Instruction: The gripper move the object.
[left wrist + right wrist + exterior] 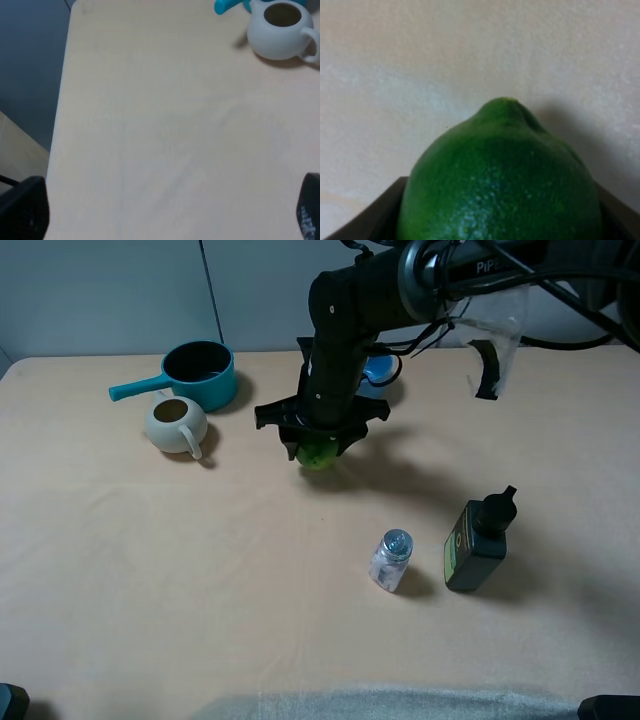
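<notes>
The object, a small round green fruit (318, 453), is held between the dark fingers of my right gripper (318, 445) at the middle of the cream table. It sits low, close to the tabletop. The right arm reaches in from the top right. In the right wrist view the fruit (500, 185) fills the lower picture, with the dark fingers (367, 220) at either side of it. My left gripper (165, 212) is open and empty over bare table; only its dark fingertips (22, 212) show. It is out of the exterior high view.
A teal saucepan (200, 375) and a cream pot (178, 424) stand at the back left; the pot also shows in the left wrist view (277, 32). A blue bowl (380, 368) is behind the arm. A small clear bottle (391, 559) and a dark green bottle (477, 543) stand front right.
</notes>
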`<state>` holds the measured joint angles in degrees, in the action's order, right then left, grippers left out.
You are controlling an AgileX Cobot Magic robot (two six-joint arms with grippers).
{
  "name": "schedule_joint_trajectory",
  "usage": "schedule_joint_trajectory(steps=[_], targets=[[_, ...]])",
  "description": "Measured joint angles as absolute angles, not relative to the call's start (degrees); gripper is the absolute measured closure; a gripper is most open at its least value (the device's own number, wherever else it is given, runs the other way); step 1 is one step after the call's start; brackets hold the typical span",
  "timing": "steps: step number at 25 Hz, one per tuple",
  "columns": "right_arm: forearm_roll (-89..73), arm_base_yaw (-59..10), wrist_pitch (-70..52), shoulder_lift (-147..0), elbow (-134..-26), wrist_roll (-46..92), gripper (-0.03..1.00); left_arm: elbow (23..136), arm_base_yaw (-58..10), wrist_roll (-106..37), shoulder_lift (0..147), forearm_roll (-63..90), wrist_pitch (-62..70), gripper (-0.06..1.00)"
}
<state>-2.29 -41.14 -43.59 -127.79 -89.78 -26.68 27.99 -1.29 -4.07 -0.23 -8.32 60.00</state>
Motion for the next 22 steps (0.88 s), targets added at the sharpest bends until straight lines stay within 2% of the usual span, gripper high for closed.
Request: schedule_joint_trajectory(steps=[22], targets=[[-0.66,-41.14,-51.08,-119.23,-89.78,-26.68,0.51,27.99,-1.29,-4.07,-0.23,-8.32,60.00,-0.05]])
